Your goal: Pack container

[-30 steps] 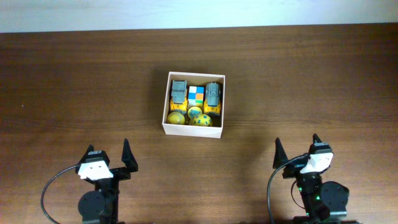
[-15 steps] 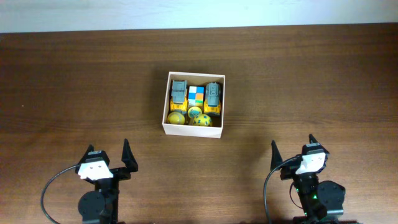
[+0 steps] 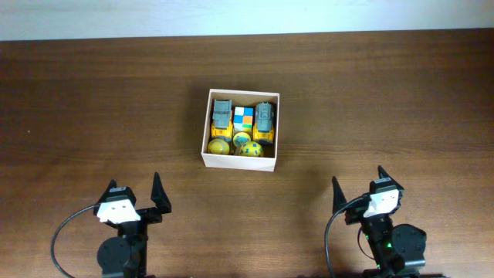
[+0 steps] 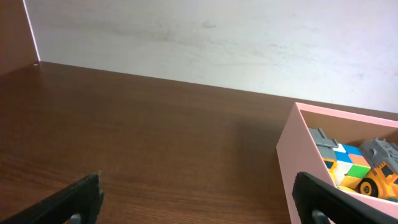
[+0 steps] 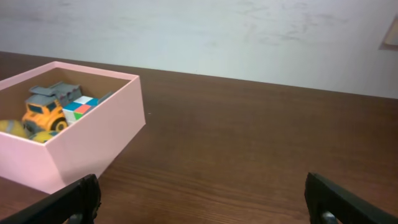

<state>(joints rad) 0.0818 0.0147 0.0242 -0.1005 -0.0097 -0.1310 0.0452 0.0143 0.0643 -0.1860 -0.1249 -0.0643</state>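
2 grippers: I find both parked at the near edge of the table (image 3: 93,100), well apart from each other.
Left gripper (image 3: 133,184): jaws spread wide with nothing between them. In its wrist view I see the 2 black fingertips (image 4: 74,200) at the bottom corners and only bare wood in the gap.
Right gripper (image 3: 357,177): jaws equally wide and empty. Its wrist view shows the fingertips (image 5: 71,202) at the bottom corners over bare table.
Container (image 3: 239,161): square, shallow, open-topped box, white outside. It rests flat near the middle of the table, ahead of and between the 2 arms, well apart from both.
Container, left wrist view: a corner and a pinkish-looking outer wall (image 4: 287,165) enter from the right.
Container, right wrist view: the box (image 5: 93,146) sits at the left of frame, upright, with its tan inner wall visible.
Contents, far row: I count 2 toy trucks (image 3: 222,116), grey over yellow, against the left and right walls, with a multicoloured cube (image 3: 244,117) between them.
Contents, near row: 3 round yellow toys (image 3: 218,146), 1 of them spotted. I cannot tell whether they are balls or eggs.
Table: dark brown wood grain.
Backdrop: a pale wall (image 3: 231,15) runs along the far edge.
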